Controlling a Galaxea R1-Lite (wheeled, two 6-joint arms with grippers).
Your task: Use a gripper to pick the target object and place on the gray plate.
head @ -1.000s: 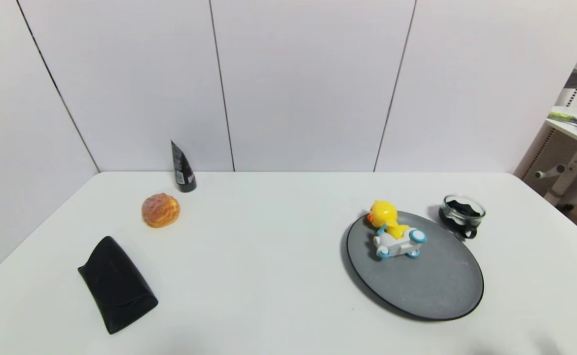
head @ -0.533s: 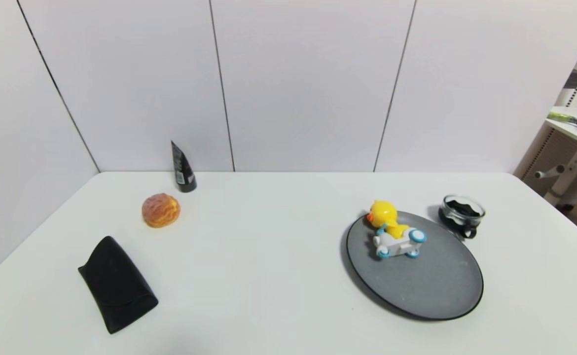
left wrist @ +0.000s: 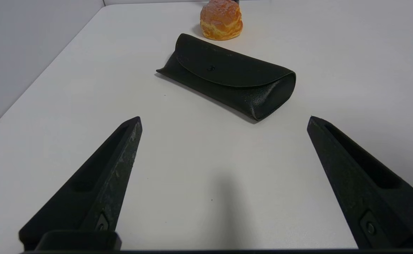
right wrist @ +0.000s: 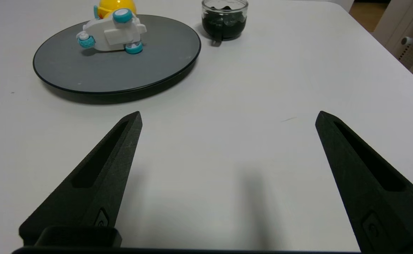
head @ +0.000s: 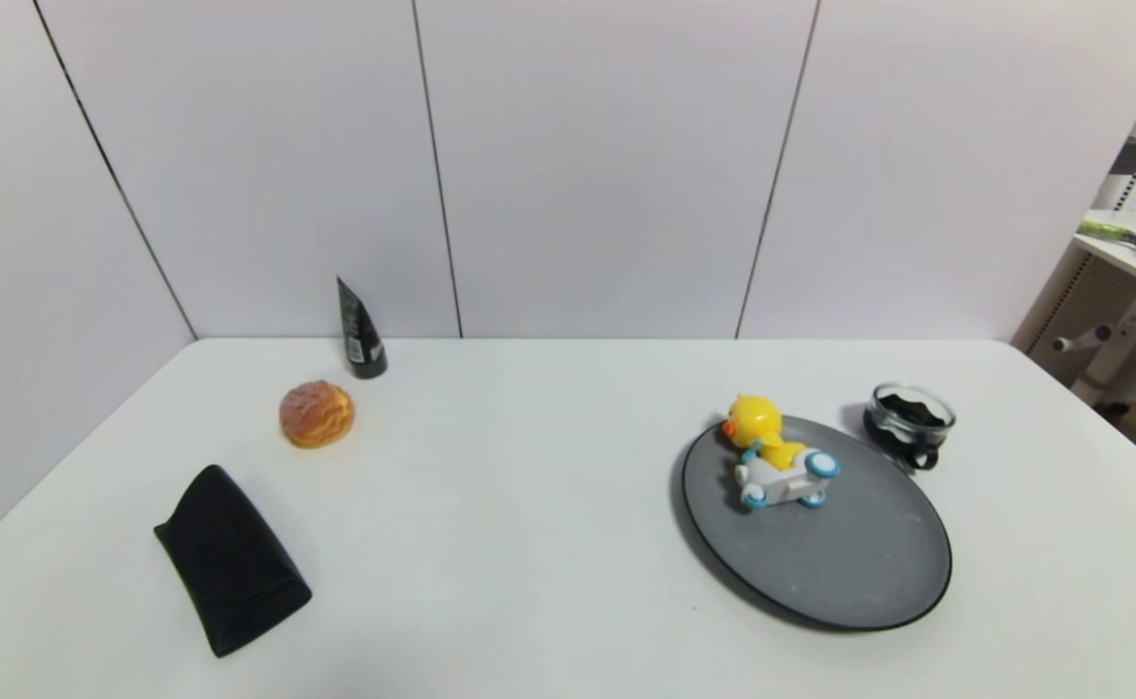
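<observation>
The yellow duck toy on its white scooter [head: 777, 451] lies tipped over on the far left part of the gray plate [head: 850, 563], at the table's right; both show in the right wrist view too, the duck toy [right wrist: 112, 30] on the plate [right wrist: 97, 74]. My right gripper [right wrist: 227, 116] is open and empty, low over bare table nearer the front edge than the plate. My left gripper [left wrist: 224, 118] is open and empty over the table in front of a black case. Neither gripper shows in the head view.
A small glass cup [head: 910, 422] with dark contents stands just behind the plate's right side. A black case [head: 230, 560], an orange-brown bun [head: 316, 414] and a black tube [head: 359, 330] are on the left. The table's right edge is near the cup.
A black tip of the right gripper at the head view's bottom right corner one second ago has left the view. The duck and plate have not moved.
</observation>
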